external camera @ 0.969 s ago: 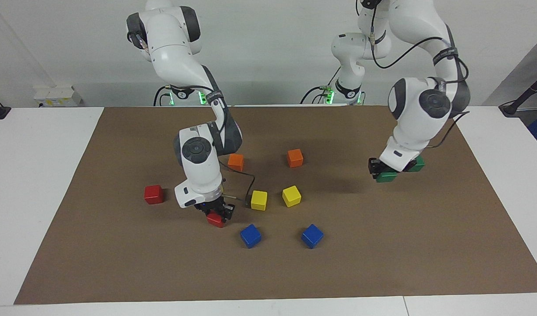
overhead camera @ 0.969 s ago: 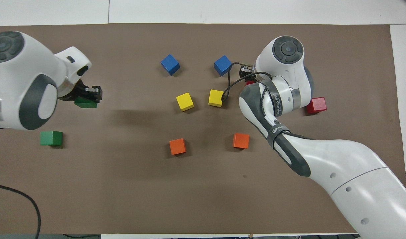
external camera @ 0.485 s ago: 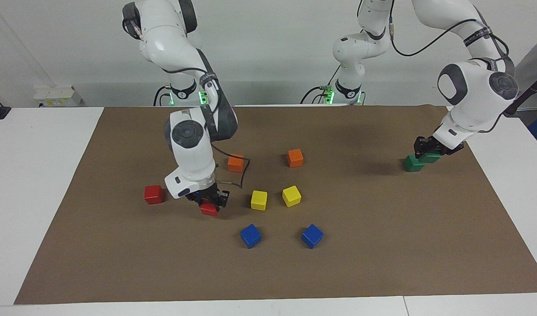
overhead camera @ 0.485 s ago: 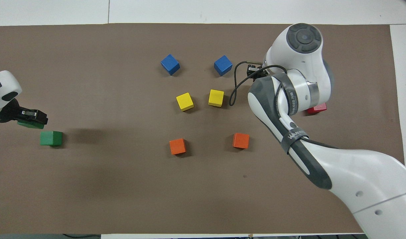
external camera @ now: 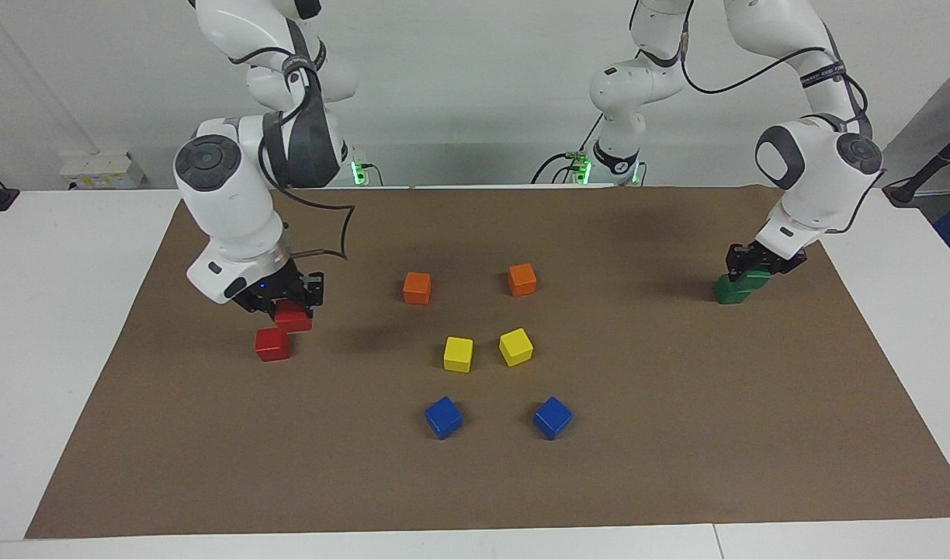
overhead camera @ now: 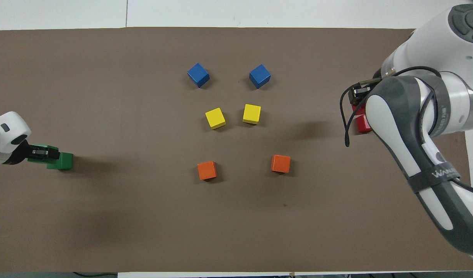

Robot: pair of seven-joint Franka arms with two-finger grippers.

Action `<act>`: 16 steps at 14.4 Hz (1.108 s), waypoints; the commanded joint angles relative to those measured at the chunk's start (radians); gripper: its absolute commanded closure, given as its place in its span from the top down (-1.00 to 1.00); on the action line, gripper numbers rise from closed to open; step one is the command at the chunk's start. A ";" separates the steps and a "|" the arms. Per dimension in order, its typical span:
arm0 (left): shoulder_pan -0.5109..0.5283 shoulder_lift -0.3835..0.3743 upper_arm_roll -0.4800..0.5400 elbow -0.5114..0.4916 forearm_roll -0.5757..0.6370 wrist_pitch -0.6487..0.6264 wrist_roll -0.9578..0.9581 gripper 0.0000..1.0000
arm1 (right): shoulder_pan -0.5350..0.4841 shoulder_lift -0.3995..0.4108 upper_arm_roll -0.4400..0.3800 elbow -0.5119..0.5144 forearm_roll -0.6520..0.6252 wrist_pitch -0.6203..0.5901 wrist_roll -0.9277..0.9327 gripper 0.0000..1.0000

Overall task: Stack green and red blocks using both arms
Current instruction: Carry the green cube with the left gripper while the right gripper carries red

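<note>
Two arms had each carried a cube across since the frame a second earlier. Nearest the robots, the left gripper (external camera: 757, 268) was clenched on a held green block (external camera: 757, 277), which then sat low over the resting green block (external camera: 729, 290) at the left arm's end of the mat, at about nine o'clock in the overhead view; whether the two cubes touched could not be told. A second before, that gripper had hung over open mat closer to the middle. Two orange cubes (external camera: 417, 287) lay at a like distance from the robots. Farther out, the right gripper (external camera: 286, 303) was closed around a held red block (external camera: 292, 317), just above and partly overlapping the resting red block (external camera: 272, 344) at about three o'clock in the overhead view; earlier it had been beside the yellow cubes (external camera: 458, 354). Farthest out lay two blue cubes (external camera: 443, 417). None of the loose cubes had shifted. A brown mat (external camera: 677, 435) covered a white table (external camera: 56, 310) before a pale wall (external camera: 475, 85).
</note>
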 commanded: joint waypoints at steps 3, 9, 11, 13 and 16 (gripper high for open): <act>0.041 -0.077 -0.007 -0.144 -0.071 0.159 0.011 -1.00 | -0.089 -0.071 0.011 -0.214 -0.001 0.215 -0.099 -1.00; 0.044 -0.074 -0.007 -0.161 -0.075 0.201 0.007 -1.00 | -0.145 -0.082 0.011 -0.291 0.004 0.298 -0.116 -1.00; 0.044 -0.068 -0.007 -0.169 -0.077 0.224 0.007 -1.00 | -0.141 -0.083 0.011 -0.300 0.004 0.298 -0.117 -1.00; 0.044 -0.051 -0.007 -0.169 -0.077 0.242 0.007 -1.00 | -0.132 -0.088 0.011 -0.317 0.004 0.307 -0.117 -1.00; 0.044 -0.048 -0.007 -0.170 -0.077 0.244 0.007 -1.00 | -0.128 -0.088 0.011 -0.351 0.004 0.355 -0.113 -1.00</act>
